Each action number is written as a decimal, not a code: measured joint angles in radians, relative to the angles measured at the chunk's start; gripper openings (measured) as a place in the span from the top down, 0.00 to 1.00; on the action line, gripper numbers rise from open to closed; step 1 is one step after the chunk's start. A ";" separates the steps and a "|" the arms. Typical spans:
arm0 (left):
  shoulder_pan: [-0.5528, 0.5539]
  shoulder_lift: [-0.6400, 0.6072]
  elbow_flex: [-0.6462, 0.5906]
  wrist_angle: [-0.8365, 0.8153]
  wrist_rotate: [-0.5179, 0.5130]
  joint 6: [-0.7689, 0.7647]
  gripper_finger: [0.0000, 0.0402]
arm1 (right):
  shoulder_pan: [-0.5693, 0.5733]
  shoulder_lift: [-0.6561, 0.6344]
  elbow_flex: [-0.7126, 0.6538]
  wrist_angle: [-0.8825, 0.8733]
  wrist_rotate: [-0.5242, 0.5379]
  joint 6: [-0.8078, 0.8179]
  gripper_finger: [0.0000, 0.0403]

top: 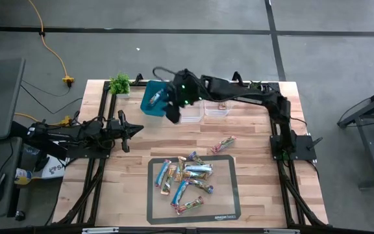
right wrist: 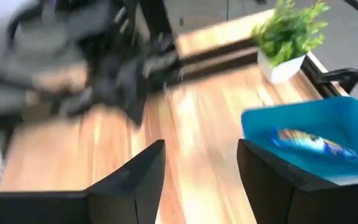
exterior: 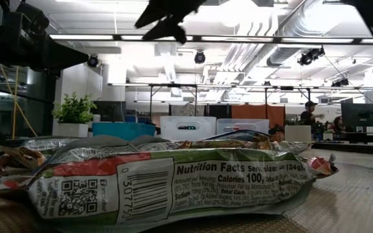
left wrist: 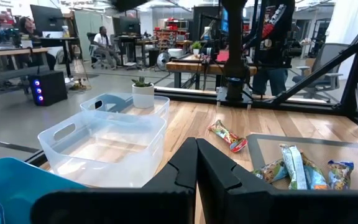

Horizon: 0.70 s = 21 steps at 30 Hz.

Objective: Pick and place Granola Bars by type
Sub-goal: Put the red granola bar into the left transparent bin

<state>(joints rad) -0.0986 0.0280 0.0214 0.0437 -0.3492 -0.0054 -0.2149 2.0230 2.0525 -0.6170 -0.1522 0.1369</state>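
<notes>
Several granola bars [top: 188, 179] lie in a loose heap on a grey mat [top: 153, 211] near the table's front. A single bar [top: 223, 144] lies on the wood beyond the mat. A blue-wrapped bar [right wrist: 312, 143] lies inside the teal bin [top: 149, 104] at the far edge. My right gripper [right wrist: 201, 168] hangs open, high above the table beside the teal bin, with nothing between its fingers; it also shows in the high view [top: 173, 112]. My left gripper [top: 135, 130] waits shut at the table's left, level and clear of everything.
Two clear plastic bins [top: 193, 112] [top: 217, 109] stand right of the teal bin along the far edge. A small potted plant [top: 119, 83] stands at the far left corner. Bare wood lies between the mat and the bins.
</notes>
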 joint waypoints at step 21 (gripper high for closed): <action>0.000 0.000 0.000 0.000 0.000 0.000 1.00 | 0.122 -0.090 -0.189 -0.771 0.235 -0.251 0.54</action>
<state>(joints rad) -0.0986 0.0284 0.0213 0.0437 -0.3492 -0.0055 -0.0929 1.9326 1.8636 -1.3882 0.0830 -0.1136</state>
